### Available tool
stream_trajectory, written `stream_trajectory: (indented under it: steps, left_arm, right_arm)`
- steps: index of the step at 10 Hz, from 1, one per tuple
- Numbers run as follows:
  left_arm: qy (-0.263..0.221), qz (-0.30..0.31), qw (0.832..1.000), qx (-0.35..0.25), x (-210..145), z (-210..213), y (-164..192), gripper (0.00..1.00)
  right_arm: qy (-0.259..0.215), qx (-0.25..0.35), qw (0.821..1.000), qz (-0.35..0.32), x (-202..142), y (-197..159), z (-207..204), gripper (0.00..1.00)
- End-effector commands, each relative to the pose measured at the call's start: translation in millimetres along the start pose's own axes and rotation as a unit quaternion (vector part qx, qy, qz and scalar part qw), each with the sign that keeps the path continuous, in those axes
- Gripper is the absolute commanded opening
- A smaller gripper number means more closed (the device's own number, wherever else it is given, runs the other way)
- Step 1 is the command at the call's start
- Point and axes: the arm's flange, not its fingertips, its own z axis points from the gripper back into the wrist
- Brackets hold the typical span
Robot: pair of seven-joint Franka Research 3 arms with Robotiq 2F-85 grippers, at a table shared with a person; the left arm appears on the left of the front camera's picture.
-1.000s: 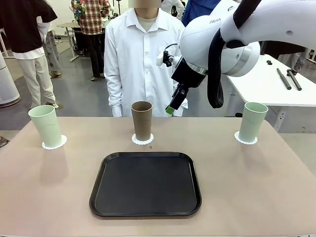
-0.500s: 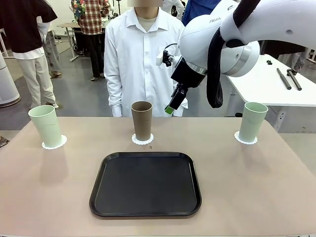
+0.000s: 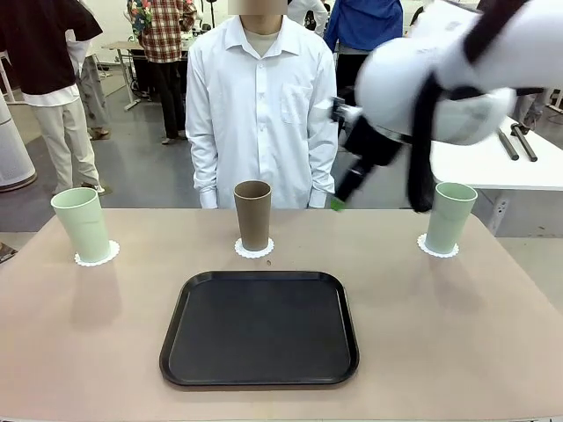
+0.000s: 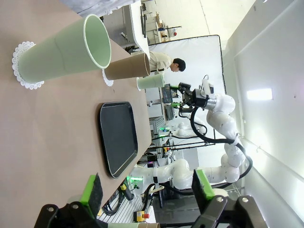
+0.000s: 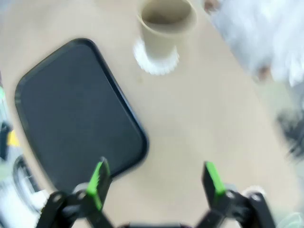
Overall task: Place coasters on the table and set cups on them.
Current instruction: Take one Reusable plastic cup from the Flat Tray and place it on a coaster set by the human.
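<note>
Right gripper (image 5: 154, 187) spread wide and empty above table (image 3: 457, 334), left gripper (image 4: 147, 192) likewise; three cups on coasters along far edge: green (image 3: 82, 224) left, brown (image 3: 253, 214) middle, green (image 3: 449, 216) right; task looks finished, next just pull clear.

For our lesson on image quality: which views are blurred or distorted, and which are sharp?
Front view: table and black tray sharp, the right arm smeared by motion. Right wrist view: blurred throughout, brown cup soft. Left wrist view: sharp but rolled sideways, the nearest green cup stretched by the wide-angle lens.
</note>
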Motion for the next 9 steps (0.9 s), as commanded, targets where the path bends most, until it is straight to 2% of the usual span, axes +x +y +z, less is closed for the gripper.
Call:
stream_trajectory:
  steps: [1,3,5,6,7,9]
  left_arm:
    - [-0.004,-0.003,1.000,0.000,-1.7,-0.2,-2.7,1.00]
    - [-0.004,-0.003,1.000,0.000,-1.7,-0.2,-2.7,1.00]
    - [-0.004,-0.003,1.000,0.000,-1.7,-0.2,-2.7,1.00]
    - [-0.004,-0.003,1.000,0.000,-1.7,-0.2,-2.7,1.00]
    - [-0.004,-0.003,1.000,0.000,-1.7,-0.2,-2.7,1.00]
    - [-0.004,-0.003,1.000,0.000,-1.7,-0.2,-2.7,1.00]
  right_arm:
    - [0.043,0.020,0.989,-0.143,-72.7,-11.1,22.7,1.00]
    - [0.033,0.048,0.968,-0.244,-138.3,-37.1,30.3,1.00]
    - [-0.005,0.014,0.938,-0.346,-207.5,-70.6,47.0,1.00]
    - [-0.002,0.007,0.935,-0.353,-223.9,-77.2,50.5,1.00]
    - [0.032,0.037,0.953,-0.298,-195.3,-67.0,41.8,1.00]
    - [0.032,0.037,0.953,-0.298,-195.3,-67.0,41.8,1.00]
